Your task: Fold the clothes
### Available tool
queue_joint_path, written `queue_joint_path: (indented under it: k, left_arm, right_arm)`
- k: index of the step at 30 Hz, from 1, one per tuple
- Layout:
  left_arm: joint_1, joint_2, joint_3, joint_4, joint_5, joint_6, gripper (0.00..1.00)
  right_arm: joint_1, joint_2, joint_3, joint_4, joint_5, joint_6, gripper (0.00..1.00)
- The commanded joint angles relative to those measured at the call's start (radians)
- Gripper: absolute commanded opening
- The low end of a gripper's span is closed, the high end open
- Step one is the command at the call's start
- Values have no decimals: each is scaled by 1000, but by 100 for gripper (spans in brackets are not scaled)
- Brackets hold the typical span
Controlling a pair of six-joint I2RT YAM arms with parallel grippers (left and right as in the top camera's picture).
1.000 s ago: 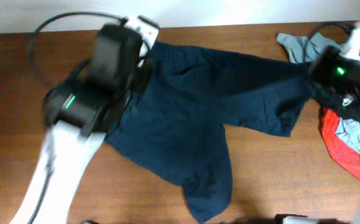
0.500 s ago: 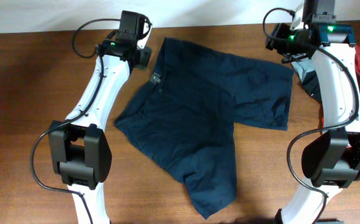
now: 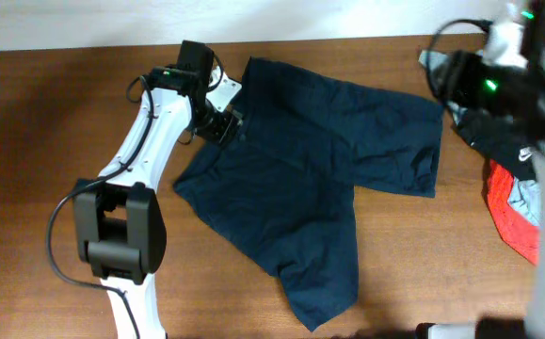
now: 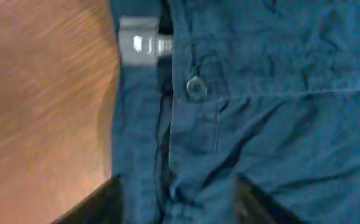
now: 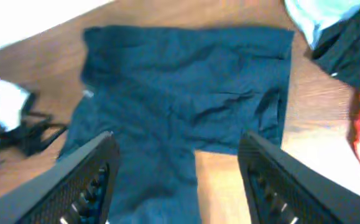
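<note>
The clothes, dark navy shorts (image 3: 310, 169), lie spread on the brown table with the waistband at the back left and one leg toward the front. My left gripper (image 3: 220, 125) is low over the waistband's middle. In the left wrist view its gripper (image 4: 176, 208) stands open astride the waistband, below the small button (image 4: 196, 87) and a white label (image 4: 143, 45). My right gripper (image 5: 180, 186) is open and empty, high above the shorts (image 5: 186, 93). The right arm (image 3: 493, 85) shows blurred at the back right.
At the right edge lies a pile: a black garment with a white logo (image 3: 507, 141), a red one (image 3: 512, 217) and grey cloth (image 3: 437, 61). Bare wood (image 3: 46, 188) lies left of the shorts and in front of them.
Both grippers have opened and let go of the shorts, which now lie flat. The left gripper has come down onto the waistband; the right arm is about as high as before.
</note>
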Motion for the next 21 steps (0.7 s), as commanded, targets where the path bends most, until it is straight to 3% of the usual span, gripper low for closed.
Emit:
queue_joint_path:
  k: [1, 4, 7, 8, 9, 10, 11, 12, 15, 18, 21]
  left_arm:
    - [-3, 100, -16, 53, 69, 83, 31]
    - [-3, 162, -16, 77, 178, 171, 27]
    - [-3, 227, -16, 76, 180, 171, 28]
    - [-3, 252, -16, 71, 180, 171, 25]
    - [-3, 269, -16, 69, 179, 165, 11]
    - [4, 281, -16, 74, 97, 61, 1]
    - [10, 283, -16, 78, 25, -18, 1]
    - [35, 286, -16, 76, -164, -223, 1]
    - [102, 286, -16, 44, -256, -423, 0]
    - [246, 286, -16, 7, -176, -488, 0]
    - [301, 286, -16, -23, -171, -493, 0]
  right_arm:
    - [0, -129, 6, -48, -8, -10, 65]
    - [0, -216, 6, -98, -7, -10, 66]
    - [0, -257, 6, -139, -7, -10, 66]
    - [0, -262, 5, -153, -7, -10, 66]
    - [0, -261, 5, -162, -7, -10, 66]
    - [0, -254, 5, -171, -3, -10, 66]
    - [0, -249, 5, -175, 0, -10, 66]
    - [0, -237, 4, -187, 3, -11, 67]
    - [0, -199, -3, -220, -1, -13, 70]
    - [22, -80, -55, -309, -1, -40, 72]
    - [66, -5, -144, -299, 0, -41, 72]
